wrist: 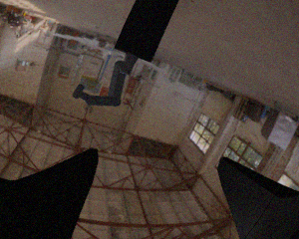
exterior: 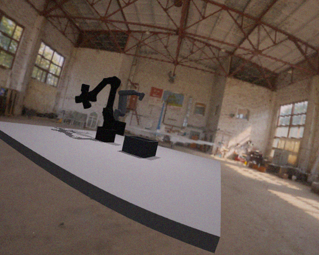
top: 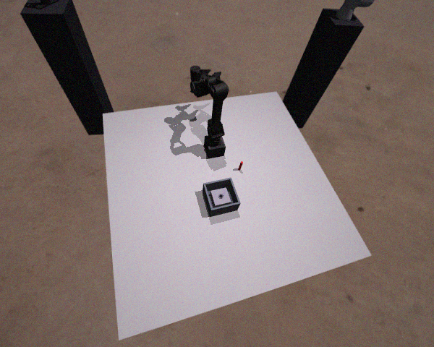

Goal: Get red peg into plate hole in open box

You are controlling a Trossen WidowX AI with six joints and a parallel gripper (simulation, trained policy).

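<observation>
On the counter, the red peg stands upright near the open box, outside it; the raised pincer is spread wide, gripping nothing.

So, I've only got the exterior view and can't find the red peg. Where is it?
Observer: The red peg stands upright on the white table top, outside the open box.

Operator: I can't see down into the box either. What's at the bottom?

Observer: A pale plate with a dark, unfilled hole in its middle.

Operator: And the gripper, is anything between its fingers?

Observer: No, the wrist view shows the gripper open, with only background between them.
</observation>
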